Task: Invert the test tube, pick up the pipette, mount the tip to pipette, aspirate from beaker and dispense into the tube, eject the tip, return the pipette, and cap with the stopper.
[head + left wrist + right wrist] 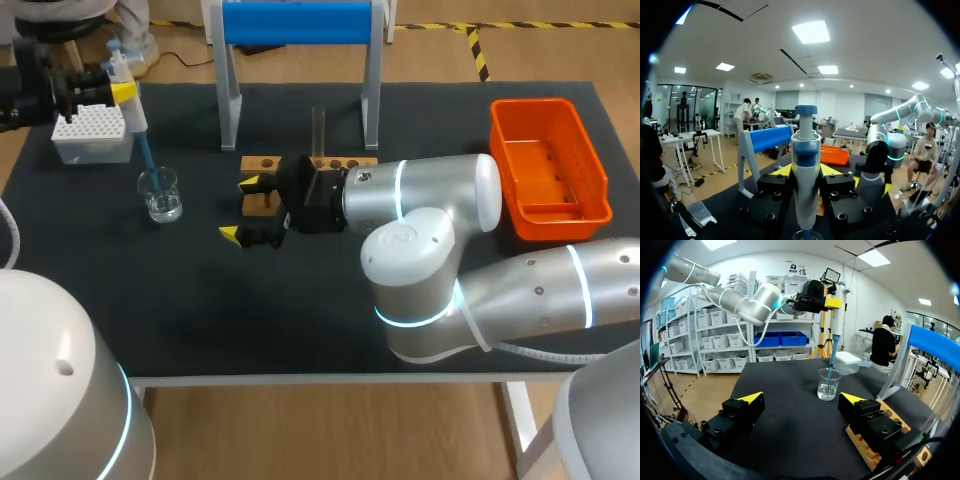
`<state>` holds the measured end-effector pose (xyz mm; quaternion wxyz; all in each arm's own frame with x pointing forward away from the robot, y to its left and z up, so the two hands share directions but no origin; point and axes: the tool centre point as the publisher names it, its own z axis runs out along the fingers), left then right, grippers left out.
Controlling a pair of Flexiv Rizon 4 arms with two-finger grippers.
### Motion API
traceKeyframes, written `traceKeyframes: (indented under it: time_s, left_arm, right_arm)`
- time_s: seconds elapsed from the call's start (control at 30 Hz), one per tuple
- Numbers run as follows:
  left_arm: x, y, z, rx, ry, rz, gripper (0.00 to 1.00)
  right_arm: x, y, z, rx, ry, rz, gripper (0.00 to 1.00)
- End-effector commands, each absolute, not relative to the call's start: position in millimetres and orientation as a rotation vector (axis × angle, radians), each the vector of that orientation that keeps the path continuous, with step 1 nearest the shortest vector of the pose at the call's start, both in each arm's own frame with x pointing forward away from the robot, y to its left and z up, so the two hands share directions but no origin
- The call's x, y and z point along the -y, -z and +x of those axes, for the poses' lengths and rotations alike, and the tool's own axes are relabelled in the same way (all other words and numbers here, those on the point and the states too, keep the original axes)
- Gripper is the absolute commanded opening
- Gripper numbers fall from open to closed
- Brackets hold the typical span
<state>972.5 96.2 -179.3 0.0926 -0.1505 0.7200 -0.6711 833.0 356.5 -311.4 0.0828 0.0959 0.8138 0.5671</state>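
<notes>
Head view: black table (pixel 300 320), orange basket (pixel 560 225), beaker (pixel 160 195)

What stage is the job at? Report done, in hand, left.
Done, it seems: tube upright in rack, tip mounted. In hand: left gripper holds pipette, tip in beaker, aspirating stage. Left: dispense, eject, return, cap. Right gripper open beside rack.

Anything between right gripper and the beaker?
No. Only bare black mat between the right gripper and the beaker, shown in the right wrist view.
</notes>
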Motion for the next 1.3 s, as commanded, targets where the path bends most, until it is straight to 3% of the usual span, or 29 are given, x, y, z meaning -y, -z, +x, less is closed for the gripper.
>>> traceKeyframes:
  time_s: [0.03,1.3]
  left_arm:
    - [-96.6,181.5,974.3,-2.14,1.991,-0.445,0.0]
    - [-96.2,192.7,976.1,-2.14,1.933,-0.39,0.0]
  right_arm:
    - [-355.1,312.1,832.9,-2.427,-1.7,0.285,1.0]
    - [-355.1,312.1,832.9,-2.427,-1.7,0.285,1.0]
